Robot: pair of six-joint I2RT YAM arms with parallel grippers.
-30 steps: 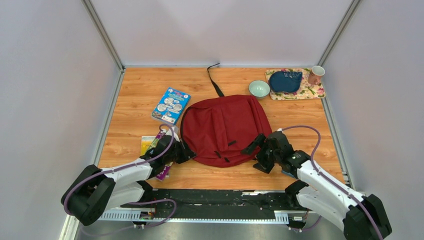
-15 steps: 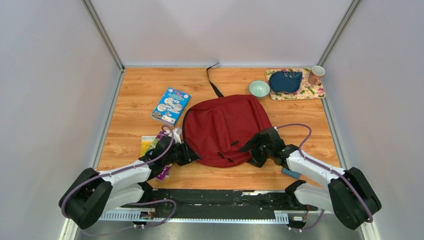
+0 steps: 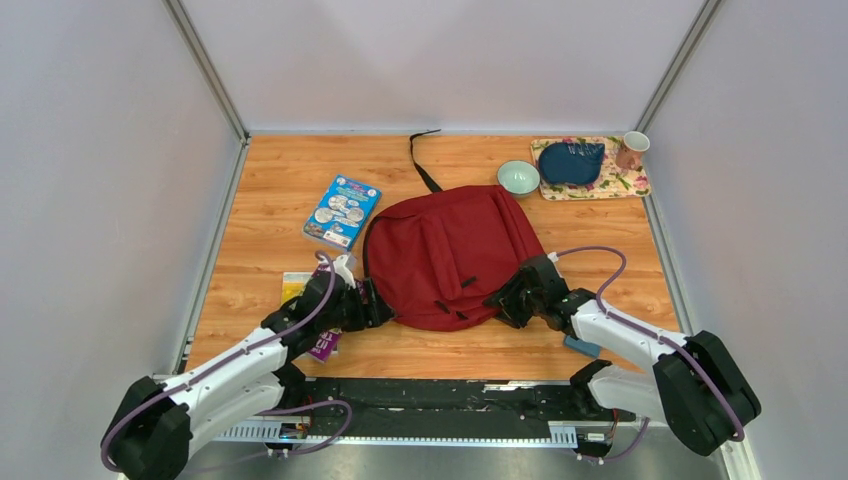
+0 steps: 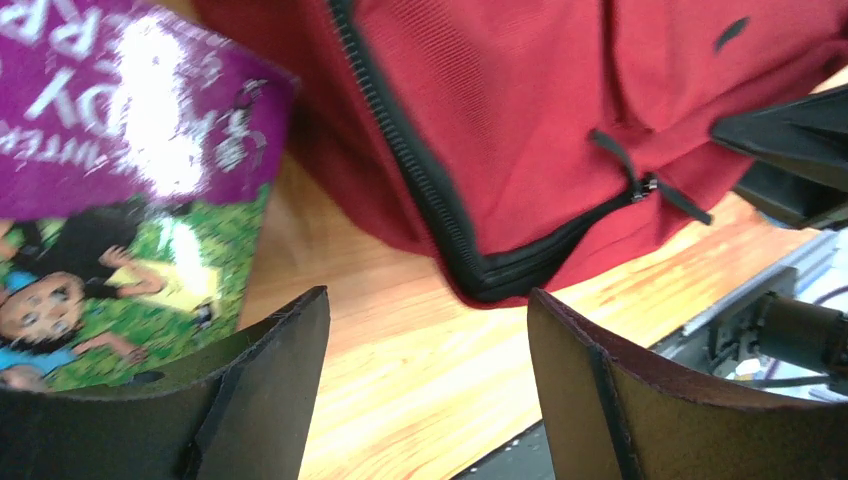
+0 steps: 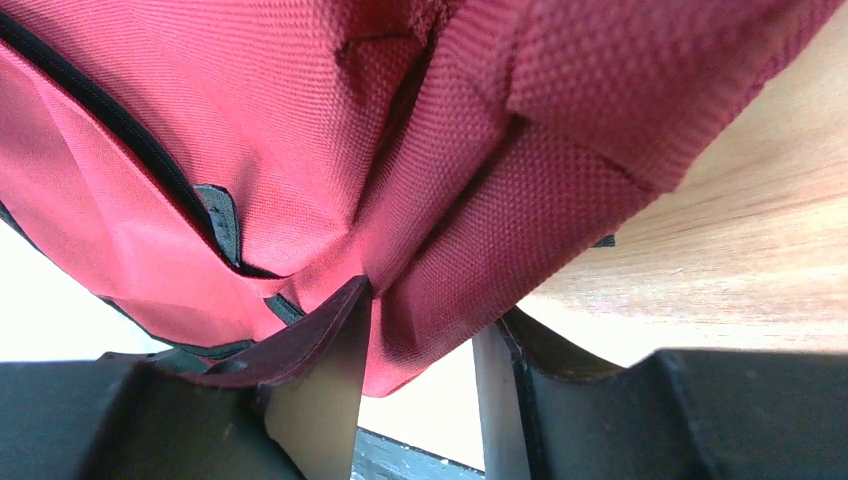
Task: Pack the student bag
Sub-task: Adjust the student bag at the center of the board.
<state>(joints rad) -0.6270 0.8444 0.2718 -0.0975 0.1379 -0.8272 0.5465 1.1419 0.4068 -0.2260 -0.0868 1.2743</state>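
Observation:
The student bag (image 3: 450,250), dark red with black zippers, lies flat mid-table. My left gripper (image 3: 372,305) is open at the bag's near left corner. Nothing is between its fingers (image 4: 425,300), only bare wood, with the bag's zipped corner (image 4: 520,100) just beyond. My right gripper (image 3: 505,298) is at the near right corner. In the right wrist view its jaws (image 5: 432,305) pinch a fold of the bag's red fabric (image 5: 300,130).
A purple picture book (image 4: 120,110) lies under my left arm, and a blue book (image 3: 341,211) sits left of the bag. Far right are a pale bowl (image 3: 518,177), a floral mat (image 3: 625,183) with a blue wallet (image 3: 570,161), and a mug (image 3: 631,150).
My left gripper has opened beside the bag's corner. My right gripper moved in from the right and closed onto the bag's near right corner. The bag's far strap swung slightly left.

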